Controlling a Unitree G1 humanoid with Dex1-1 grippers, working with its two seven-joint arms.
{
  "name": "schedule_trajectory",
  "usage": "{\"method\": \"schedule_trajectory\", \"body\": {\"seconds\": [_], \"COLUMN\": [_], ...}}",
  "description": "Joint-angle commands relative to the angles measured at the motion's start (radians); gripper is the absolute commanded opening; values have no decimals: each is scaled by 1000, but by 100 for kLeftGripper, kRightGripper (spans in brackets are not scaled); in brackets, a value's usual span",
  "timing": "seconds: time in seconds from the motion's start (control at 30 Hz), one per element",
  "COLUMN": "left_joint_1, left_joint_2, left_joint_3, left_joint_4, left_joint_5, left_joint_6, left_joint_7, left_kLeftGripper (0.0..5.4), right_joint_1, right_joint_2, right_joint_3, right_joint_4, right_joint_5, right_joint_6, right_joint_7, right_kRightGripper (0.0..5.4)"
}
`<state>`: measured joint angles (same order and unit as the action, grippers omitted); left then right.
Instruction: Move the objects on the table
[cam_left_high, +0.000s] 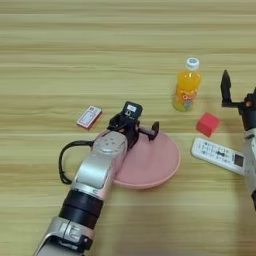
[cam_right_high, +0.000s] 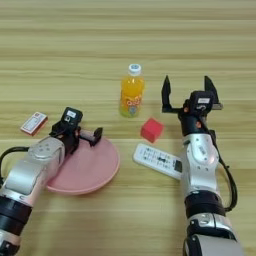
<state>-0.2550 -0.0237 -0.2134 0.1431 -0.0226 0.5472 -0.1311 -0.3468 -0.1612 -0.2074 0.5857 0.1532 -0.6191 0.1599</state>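
Over the round pink plate's (cam_right_high: 85, 172) far rim, left gripper (cam_right_high: 87, 132) spread wide, right gripper (cam_right_high: 189, 92) likewise: I'd square fingers before closing.

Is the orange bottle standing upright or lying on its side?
Upright. The bottle stands on its base on the table, white cap on top, label facing the camera. Nothing touches it.

Far half of table (cam_left_high: 100, 40) bare, free passage. Red cube (cam_right_high: 152, 129) and remote (cam_right_high: 159, 160) crowd the gap between plate (cam_right_high: 95, 172) and right gripper (cam_right_high: 189, 91); bottle (cam_right_high: 131, 97) at cube's 11 o'clock.
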Motion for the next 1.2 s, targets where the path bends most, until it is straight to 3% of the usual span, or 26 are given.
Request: {"method": "schedule_trajectory", "body": {"seconds": [0.03, 0.33, 0.9, 1.0, 1.1, 1.2], "left_joint_1": [48, 18, -18, -16, -14, -21], "left_joint_2": [23, 45, 56, 50, 11, 12], "left_joint_3": [-8, -37, -20, -13, 34, 42], "left_joint_4": [43, 9, -59, -60, -69, -72], "left_joint_5": [30, 74, 73, 67, 12, 17], "left_joint_6": [53, -40, -39, -44, 3, -20], "left_joint_7": [11, -1, -18, -13, -9, -4], "left_kLeftGripper": [539, 539, 539, 539, 539, 539], "right_joint_1": [-24, -25, -29, -30, -30, -31], "right_joint_2": [-8, -8, -3, -3, -3, -4], "right_joint_3": [-1, -1, 0, 0, 0, 0], "right_joint_4": [8, 10, 13, 15, 16, 17], "right_joint_5": [-3, -4, -8, -8, -8, -9], "right_joint_6": [3, 3, 3, 2, 1, 0], "right_joint_7": [0, -1, -4, -5, -5, -5], "right_kRightGripper": [540, 540, 540, 540, 540, 540]}}
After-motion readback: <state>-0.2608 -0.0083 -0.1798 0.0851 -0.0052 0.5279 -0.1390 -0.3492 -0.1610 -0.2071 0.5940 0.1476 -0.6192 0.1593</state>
